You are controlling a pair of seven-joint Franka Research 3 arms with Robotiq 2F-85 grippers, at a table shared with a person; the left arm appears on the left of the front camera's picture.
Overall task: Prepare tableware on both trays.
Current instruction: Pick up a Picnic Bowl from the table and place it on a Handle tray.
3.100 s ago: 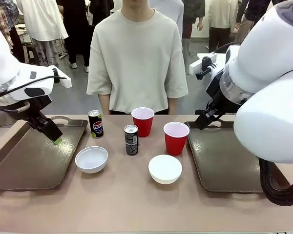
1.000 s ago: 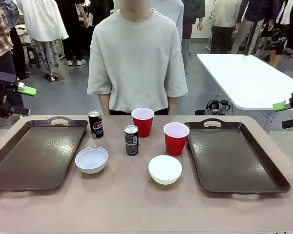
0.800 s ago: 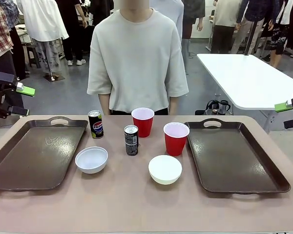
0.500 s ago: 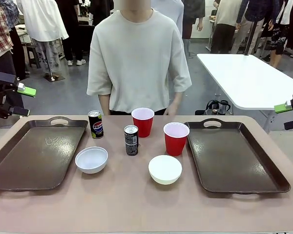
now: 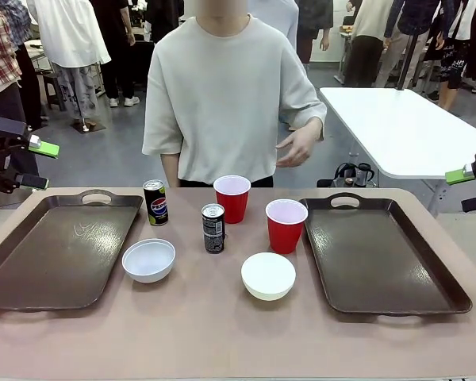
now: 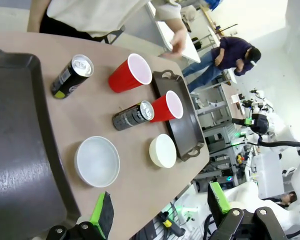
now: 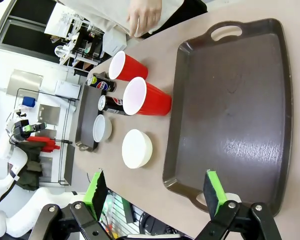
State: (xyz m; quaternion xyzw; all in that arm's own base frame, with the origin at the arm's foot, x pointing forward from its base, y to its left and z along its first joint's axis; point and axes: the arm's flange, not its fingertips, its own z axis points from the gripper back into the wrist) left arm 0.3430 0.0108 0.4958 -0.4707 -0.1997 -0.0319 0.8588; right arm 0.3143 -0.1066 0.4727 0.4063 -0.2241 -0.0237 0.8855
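Between the two dark brown trays, left (image 5: 55, 254) and right (image 5: 381, 254), stands the tableware on the bare table. A Pepsi can (image 5: 155, 202) and a second dark can (image 5: 213, 228) are upright. Two red cups (image 5: 232, 197) (image 5: 286, 225) stand behind two white bowls (image 5: 148, 259) (image 5: 268, 275). My left gripper (image 5: 36, 164) hovers open off the table's far left edge, holding nothing. Past the right edge, my right gripper (image 5: 470, 189) is open and holds nothing. The right wrist view looks down on the right tray (image 7: 235, 110) between the spread fingertips (image 7: 212, 192).
A person in a light shirt stands at the far side, one hand (image 5: 297, 147) raised above the cups. A white table (image 5: 397, 127) stands behind on the right. Other people move about far behind.
Both arms have drawn back from above the trays to the table's sides and now hold still. The person's hand has lifted from their side to chest height.
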